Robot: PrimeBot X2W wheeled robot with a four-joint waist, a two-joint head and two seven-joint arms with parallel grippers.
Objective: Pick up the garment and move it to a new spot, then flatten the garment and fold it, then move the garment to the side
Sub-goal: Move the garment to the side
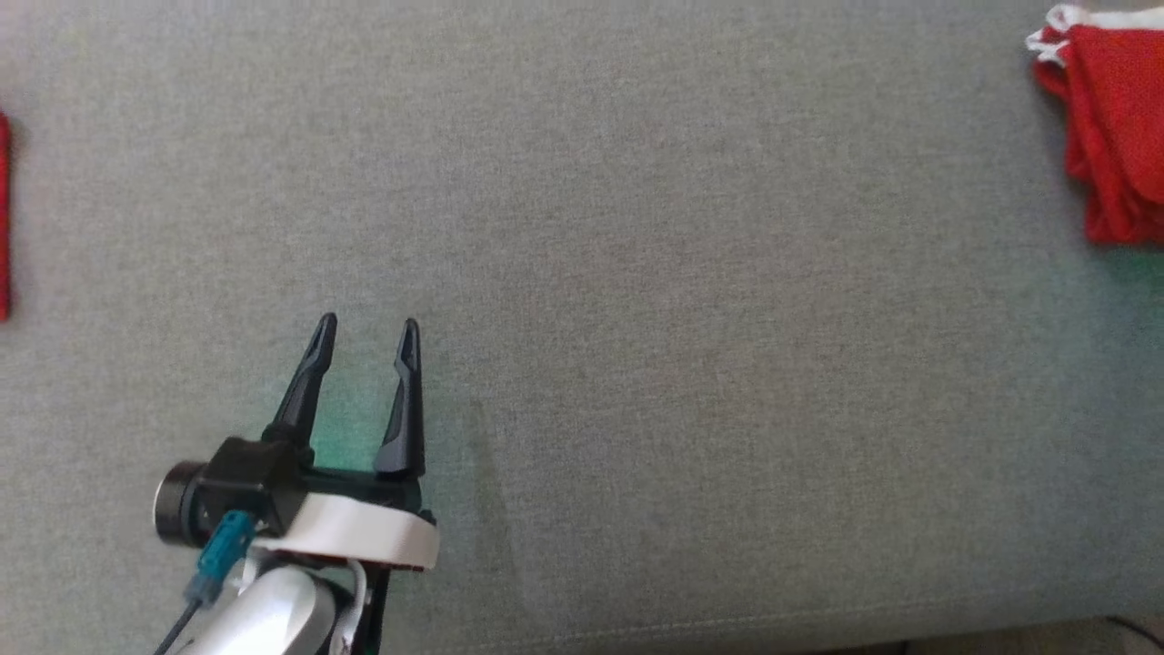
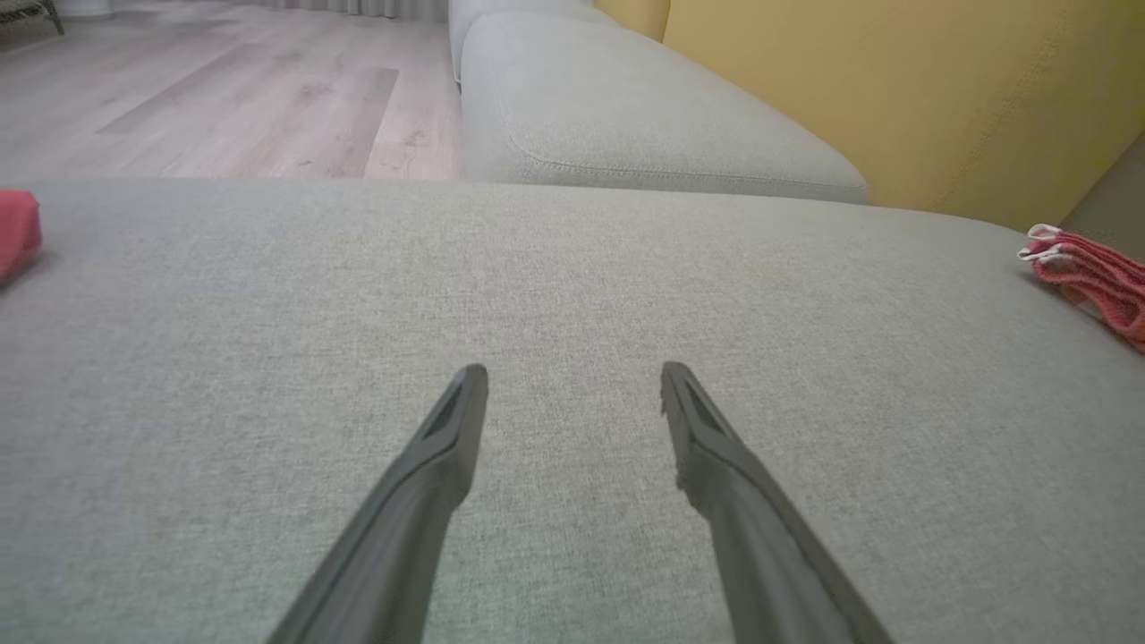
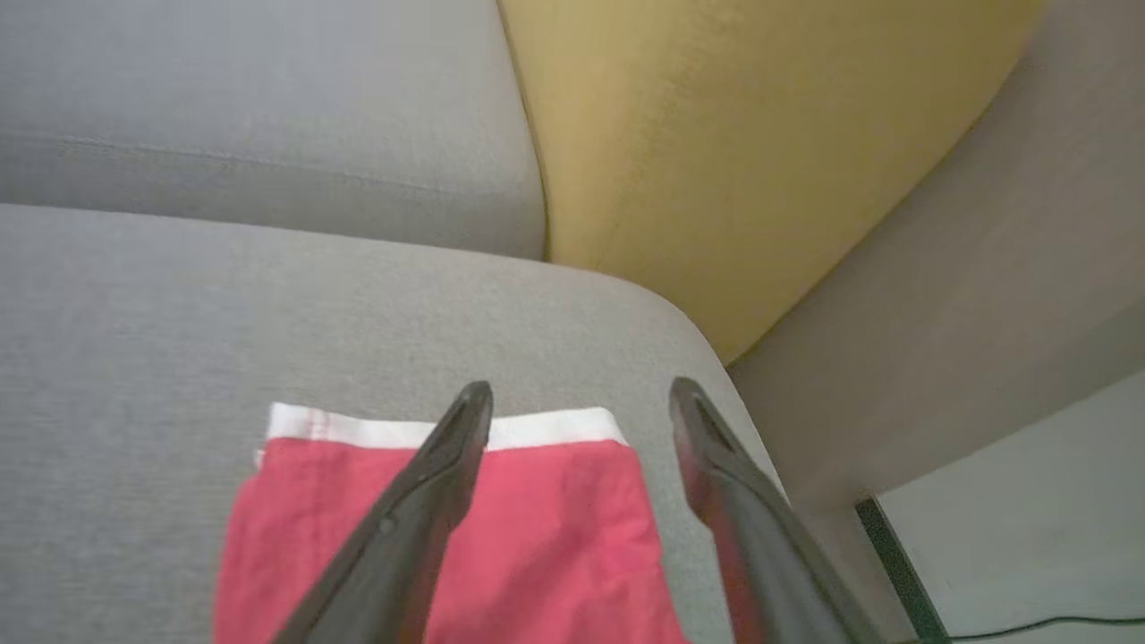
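Grey sofa cushion (image 1: 637, 273), red garment (image 1: 1118, 136) at corner. Left gripper (image 1: 367, 321) spread, empty. Right gripper (image 3: 581, 387) spread over garment.

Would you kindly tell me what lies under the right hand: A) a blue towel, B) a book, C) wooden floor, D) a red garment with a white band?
D: in the right wrist view, the open right hand reaches over the red garment with its white band, on the grey cushion.
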